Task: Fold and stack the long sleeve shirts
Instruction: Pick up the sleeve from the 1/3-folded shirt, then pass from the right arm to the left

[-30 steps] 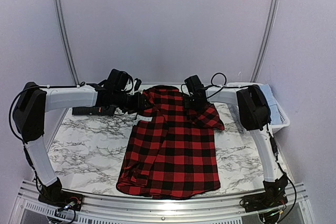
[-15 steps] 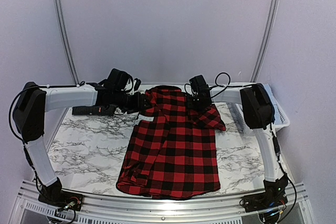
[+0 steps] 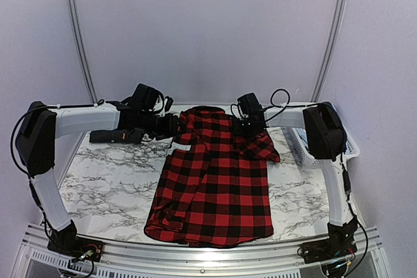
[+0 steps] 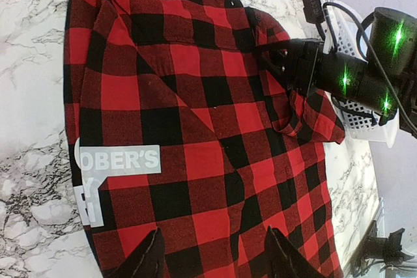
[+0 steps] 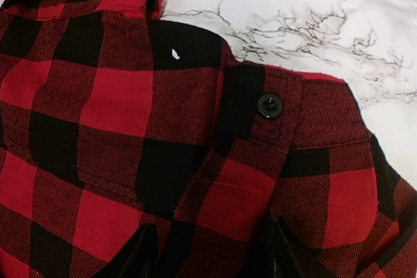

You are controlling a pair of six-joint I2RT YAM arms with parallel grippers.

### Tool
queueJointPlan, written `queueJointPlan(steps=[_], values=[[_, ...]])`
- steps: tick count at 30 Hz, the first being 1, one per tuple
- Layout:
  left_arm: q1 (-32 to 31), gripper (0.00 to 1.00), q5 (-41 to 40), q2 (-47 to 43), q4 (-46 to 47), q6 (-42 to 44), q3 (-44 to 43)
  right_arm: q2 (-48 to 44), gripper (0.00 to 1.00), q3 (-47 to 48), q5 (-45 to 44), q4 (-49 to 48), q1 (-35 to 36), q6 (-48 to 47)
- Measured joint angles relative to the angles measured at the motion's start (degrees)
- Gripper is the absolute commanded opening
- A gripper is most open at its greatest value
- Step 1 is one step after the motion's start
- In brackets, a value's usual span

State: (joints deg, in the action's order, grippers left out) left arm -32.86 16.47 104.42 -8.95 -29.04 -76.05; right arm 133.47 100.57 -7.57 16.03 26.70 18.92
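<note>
- Record plaid shirt (image 3: 212, 187) flat on marble table (image 3: 111, 180), hem nearest the arm bases, collar at the far edge.
- Judge step: start of a fold, both arms reaching to the far shoulders.
- Note left gripper (image 4: 214, 229) spread wide over cloth, pinching nothing.
- Note right gripper (image 5: 208, 226) likewise wide, low beside button (image 5: 269, 105).
- Next, by judgement: pinch both shoulders evenly, carry toward hem.

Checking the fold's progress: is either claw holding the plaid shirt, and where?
Nothing is held: the left claw and right claw are both open over the plaid shirt.
</note>
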Motion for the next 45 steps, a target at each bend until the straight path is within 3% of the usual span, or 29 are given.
queueJointPlan(steps=[6, 13, 21, 27, 35, 45], values=[[0.07, 0.55, -0.02, 0.00, -0.37, 0.20, -0.76, -0.42, 0.38, -1.99, 0.83, -0.26, 0.00, 0.02], [0.26, 0.55, -0.04, 0.00, -0.44, 0.22, -0.83, -2.49, 0.16, -5.05, 1.05, -1.27, 0.00, 0.55], [0.26, 0.55, -0.57, 0.00, -0.48, 0.66, -0.83, -6.05, 0.13, -7.23, 1.07, -1.20, 0.00, 0.20], [0.26, 0.55, -0.44, 0.00, -0.46, 1.79, -0.83, -10.27, 0.00, -8.92, 2.62, -1.31, 0.00, -1.84], [0.09, 0.62, 1.62, -0.55, 1.09, 10.27, -0.83, -19.32, 0.00, -12.52, 19.04, -2.03, 0.00, -9.68], [-0.63, 0.72, 7.08, -0.96, 13.57, 24.92, -0.63, -27.06, 0.00, -17.79, 39.63, -1.46, 0.76, -18.80]])
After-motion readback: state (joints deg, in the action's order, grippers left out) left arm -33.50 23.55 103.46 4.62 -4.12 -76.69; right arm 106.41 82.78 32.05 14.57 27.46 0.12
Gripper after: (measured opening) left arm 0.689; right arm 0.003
